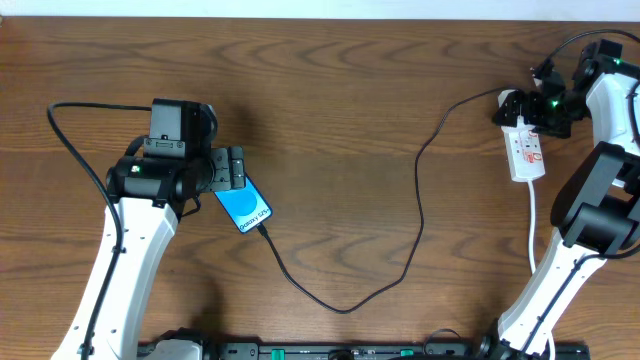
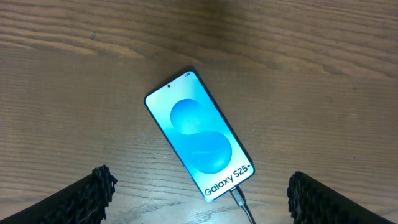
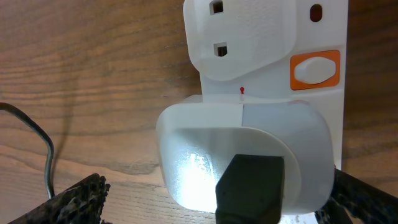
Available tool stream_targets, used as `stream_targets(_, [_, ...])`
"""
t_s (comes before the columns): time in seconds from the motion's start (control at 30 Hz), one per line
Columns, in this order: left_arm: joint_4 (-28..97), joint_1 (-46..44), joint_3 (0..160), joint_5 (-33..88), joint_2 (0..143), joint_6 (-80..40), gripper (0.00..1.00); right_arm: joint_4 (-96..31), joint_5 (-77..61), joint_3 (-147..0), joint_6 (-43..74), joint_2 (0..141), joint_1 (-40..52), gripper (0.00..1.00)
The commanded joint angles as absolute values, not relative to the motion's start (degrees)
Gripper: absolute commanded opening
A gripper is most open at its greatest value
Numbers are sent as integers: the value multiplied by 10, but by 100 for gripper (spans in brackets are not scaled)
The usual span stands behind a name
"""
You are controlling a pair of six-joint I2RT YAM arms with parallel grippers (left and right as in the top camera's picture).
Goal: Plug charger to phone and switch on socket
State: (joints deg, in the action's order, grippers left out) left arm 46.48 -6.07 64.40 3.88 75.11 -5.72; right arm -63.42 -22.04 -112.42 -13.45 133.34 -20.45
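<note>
The phone [image 2: 199, 142] lies flat on the wood, its blue screen lit, with the charger plug [image 2: 238, 198] seated in its bottom edge. My left gripper [image 2: 200, 182] hovers open above it, fingers [image 2: 84, 200] wide on either side and touching nothing. In the overhead view the charger cable [image 1: 345, 308] loops from the phone [image 1: 246, 207] across to the socket [image 1: 527, 152]. My right gripper [image 3: 217, 194] is open, straddling the white adapter [image 3: 242, 146] plugged into the socket, with the cable's black connector [image 3: 250, 186] below it. The orange switch [image 3: 315, 68] sits beyond.
The socket's white cord [image 1: 533, 225] runs toward the front edge past the right arm's base. The left arm's own black cable [image 1: 75, 150] arcs at the far left. Bare wood lies between the two arms, crossed only by the charger cable.
</note>
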Motion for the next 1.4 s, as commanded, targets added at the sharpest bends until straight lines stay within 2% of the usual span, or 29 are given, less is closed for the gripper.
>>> stream_targets(0.0, [467, -61, 653, 29, 749, -50, 91, -654, -333, -1100, -129, 1351, -156, 99])
stream_targets(1.03, [467, -61, 653, 29, 749, -49, 91, -655, -371, -1083, -129, 1351, -155, 99])
stream_targets(1.37, [467, -61, 653, 29, 749, -49, 91, -652, -320, -1069, -122, 1349, -166, 99])
